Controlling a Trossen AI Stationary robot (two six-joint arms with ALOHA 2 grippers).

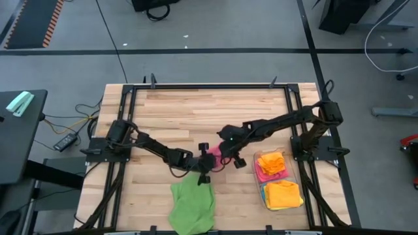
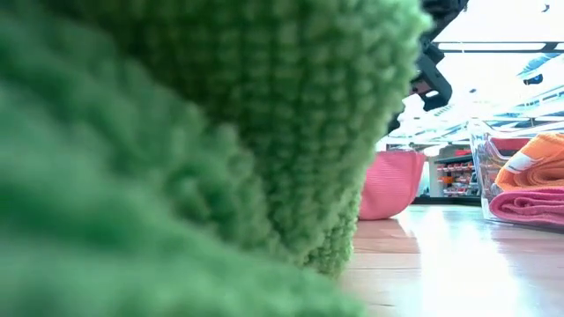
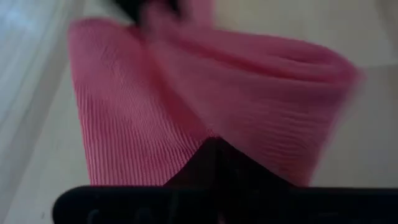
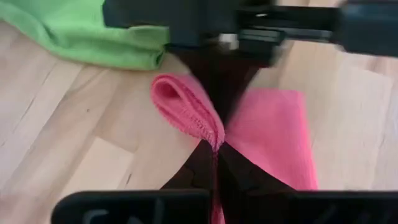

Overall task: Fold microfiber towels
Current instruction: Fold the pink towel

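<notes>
Both grippers, left [image 1: 204, 163] and right [image 1: 221, 155], pinched the ribbed pink towel [image 4: 273, 140] (one edge looped), fingers clamped; fuzzy green towel [image 1: 193, 205] lay crumpled beside it.

Even, soft light falls from overhead on the table [image 1: 196, 111] in the high view, with only faint shadows under the arms. The low view is filled from 9 o'clock by a green towel [image 2: 176, 132] pressed close to the lens and badly out of focus; the room behind at 2 o'clock is blown out by ceiling lights. The left wrist view is motion-blurred across the pink towel [image 3: 205, 106]; the right wrist view is sharper
</notes>
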